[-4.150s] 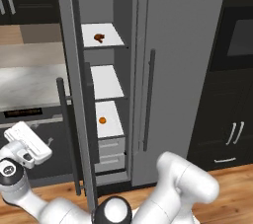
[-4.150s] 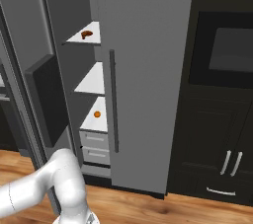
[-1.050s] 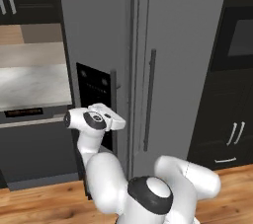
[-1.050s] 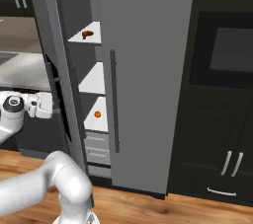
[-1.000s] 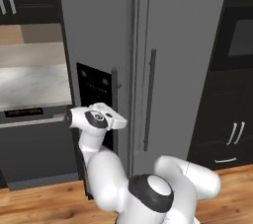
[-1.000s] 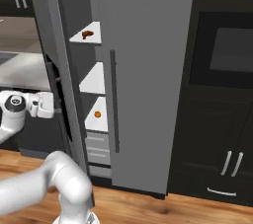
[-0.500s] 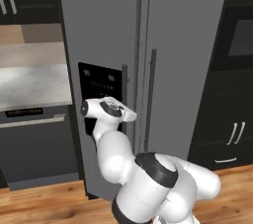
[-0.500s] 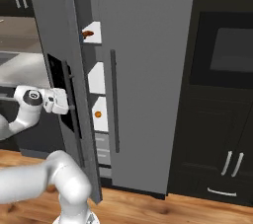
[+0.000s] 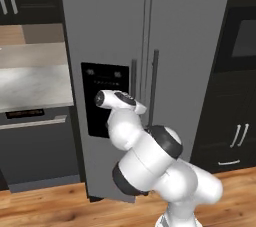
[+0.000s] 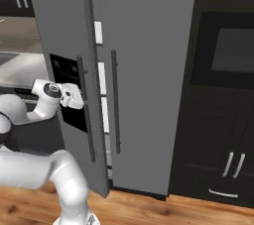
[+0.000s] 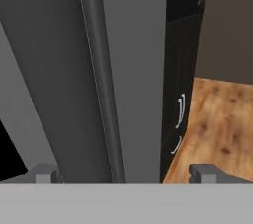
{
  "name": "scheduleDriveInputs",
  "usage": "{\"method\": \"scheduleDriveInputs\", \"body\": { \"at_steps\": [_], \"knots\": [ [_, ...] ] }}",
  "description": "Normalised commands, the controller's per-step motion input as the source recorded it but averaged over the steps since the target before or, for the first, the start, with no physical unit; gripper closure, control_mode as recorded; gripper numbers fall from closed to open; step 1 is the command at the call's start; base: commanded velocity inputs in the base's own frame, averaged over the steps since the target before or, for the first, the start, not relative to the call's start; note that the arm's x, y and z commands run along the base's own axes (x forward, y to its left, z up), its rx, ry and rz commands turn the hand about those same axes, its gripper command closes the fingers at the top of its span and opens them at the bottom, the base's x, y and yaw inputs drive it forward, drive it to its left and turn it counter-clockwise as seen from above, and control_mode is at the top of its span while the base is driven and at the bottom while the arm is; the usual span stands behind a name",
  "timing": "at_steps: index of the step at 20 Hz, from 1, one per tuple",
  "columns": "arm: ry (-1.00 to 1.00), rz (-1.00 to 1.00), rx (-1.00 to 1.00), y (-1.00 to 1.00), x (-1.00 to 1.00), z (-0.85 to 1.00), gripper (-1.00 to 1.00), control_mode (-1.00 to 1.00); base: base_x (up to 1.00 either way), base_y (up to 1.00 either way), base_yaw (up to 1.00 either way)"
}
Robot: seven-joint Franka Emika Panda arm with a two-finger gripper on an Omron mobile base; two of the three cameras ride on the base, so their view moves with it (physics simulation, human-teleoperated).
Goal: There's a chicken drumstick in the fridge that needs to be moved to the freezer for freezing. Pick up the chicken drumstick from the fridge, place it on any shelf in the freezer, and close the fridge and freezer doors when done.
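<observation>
While the freezer door [image 10: 67,70] stands ajar by a narrow gap, the gripper [image 11: 126,172] presses close against its outer face, jaws spread wide and holding nothing. In the hand view the door's vertical bar handle [image 11: 101,80] runs up just ahead of the fingertips [image 11: 45,172], nearer the left one. The black dispenser panel [image 9: 105,98] lies right behind the hand. Beyond the handle, through the gap, white shelf [image 10: 102,78] edges show inside the freezer. The fridge door [image 10: 149,70] past that gap is shut. The chicken drumstick is hidden from sight.
</observation>
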Motion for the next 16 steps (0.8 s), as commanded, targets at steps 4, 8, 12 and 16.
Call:
{"method": "scheduleDriveInputs", "body": {
  "at_steps": [4,8,12,16],
  "knots": [
    [0.0,0.02,0.06,-0.69,0.49,0.0,-1.0,-1.0,0.0,0.0,0.0],
    [0.0,0.04,0.06,-0.66,0.52,0.0,-1.0,-1.0,0.0,0.0,0.0],
    [0.0,0.05,0.07,-0.66,0.53,0.0,-1.0,-1.0,0.0,0.0,0.0],
    [0.0,0.07,0.08,-0.68,0.53,0.0,-1.0,-1.0,0.0,0.0,0.0]
  ]
}}
